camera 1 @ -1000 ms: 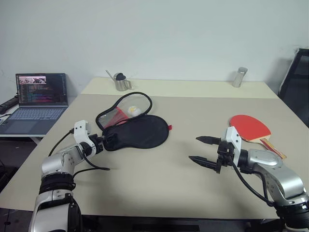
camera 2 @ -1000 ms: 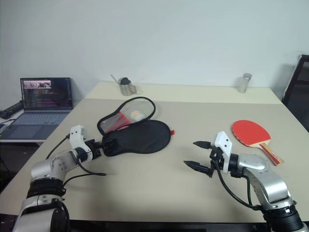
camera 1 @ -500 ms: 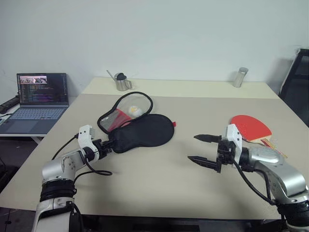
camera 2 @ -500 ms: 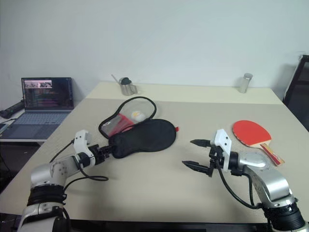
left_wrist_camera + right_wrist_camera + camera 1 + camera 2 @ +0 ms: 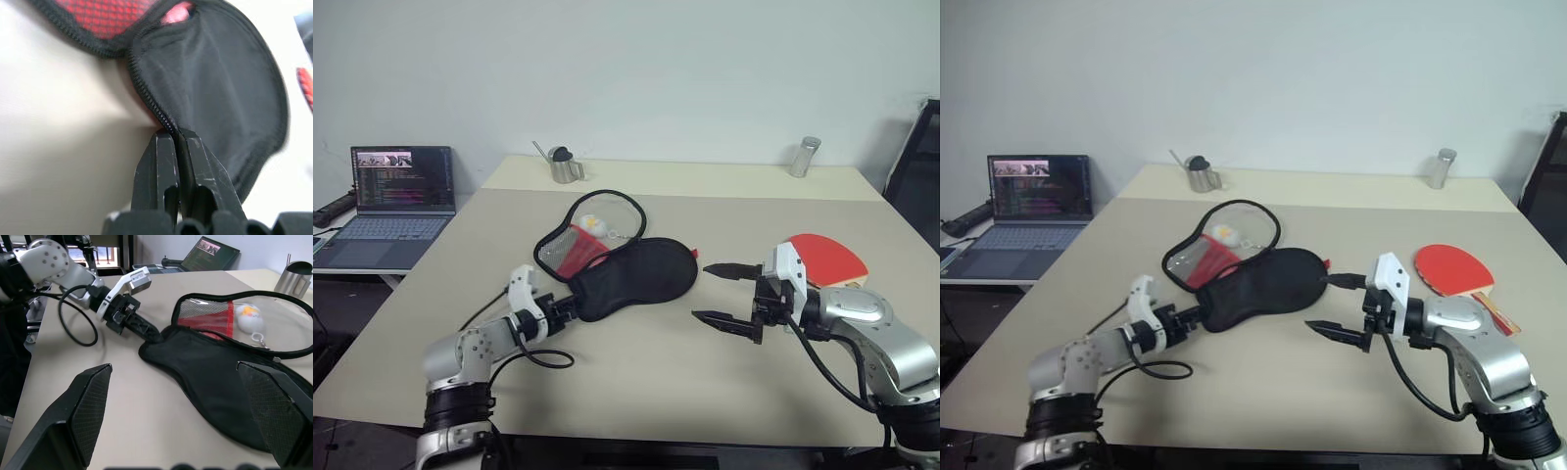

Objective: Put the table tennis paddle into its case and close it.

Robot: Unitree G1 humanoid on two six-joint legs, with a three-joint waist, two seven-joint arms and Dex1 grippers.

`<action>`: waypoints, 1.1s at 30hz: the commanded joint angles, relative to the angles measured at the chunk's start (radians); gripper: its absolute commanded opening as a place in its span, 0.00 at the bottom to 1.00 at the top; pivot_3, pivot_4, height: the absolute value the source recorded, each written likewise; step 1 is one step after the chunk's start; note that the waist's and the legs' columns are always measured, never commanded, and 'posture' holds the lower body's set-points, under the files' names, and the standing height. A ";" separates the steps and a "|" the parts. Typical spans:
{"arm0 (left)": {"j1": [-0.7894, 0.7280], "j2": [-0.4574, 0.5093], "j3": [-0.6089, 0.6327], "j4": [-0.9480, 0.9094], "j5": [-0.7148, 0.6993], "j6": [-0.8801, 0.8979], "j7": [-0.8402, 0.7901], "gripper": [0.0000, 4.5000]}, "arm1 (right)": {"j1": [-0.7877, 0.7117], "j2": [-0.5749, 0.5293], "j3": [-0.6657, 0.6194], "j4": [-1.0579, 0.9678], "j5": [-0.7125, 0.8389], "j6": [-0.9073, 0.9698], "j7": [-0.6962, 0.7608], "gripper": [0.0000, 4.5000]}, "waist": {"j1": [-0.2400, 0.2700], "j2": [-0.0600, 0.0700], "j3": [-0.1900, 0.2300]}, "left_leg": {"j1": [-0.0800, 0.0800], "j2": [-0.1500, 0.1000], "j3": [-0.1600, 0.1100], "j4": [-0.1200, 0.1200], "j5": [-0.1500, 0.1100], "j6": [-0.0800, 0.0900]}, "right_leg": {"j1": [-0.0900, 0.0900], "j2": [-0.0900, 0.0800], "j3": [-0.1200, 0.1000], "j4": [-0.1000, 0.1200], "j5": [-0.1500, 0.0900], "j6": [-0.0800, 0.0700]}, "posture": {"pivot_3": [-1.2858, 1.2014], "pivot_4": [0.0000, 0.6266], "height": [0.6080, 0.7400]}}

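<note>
Table tennis paddle [image 5: 822,260] flat on tabletop [image 5: 636,377], far right, outside case [image 5: 636,277]. Case mid-tabletop, unzipped, flap folded back. Left pincer [image 5: 175,142] clamped on the case's narrow-end rim; right pincer [image 5: 722,292] spread wide, empty, between case and paddle. Step in hand: positioning case. Next, likely: fetch paddle with right pincer, slide into opening.

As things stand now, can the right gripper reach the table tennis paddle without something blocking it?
Probably yes. The right gripper is open and holds nothing, and the table tennis paddle lies uncovered on the table just behind that arm. The arm would have to turn back toward it, away from the case.
</note>
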 commanded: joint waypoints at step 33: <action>-0.016 0.037 -0.305 -0.294 -0.112 0.070 -0.113 0.76 | 0.009 -0.024 -0.088 -0.016 0.048 0.200 -0.192 1.00 | -0.013 -0.001 0.001 | 0.000 0.000 -0.001 -0.001 0.004 -0.009 | 0.000 0.002 0.001 0.000 -0.001 0.001 | 0.52 0.24 1.00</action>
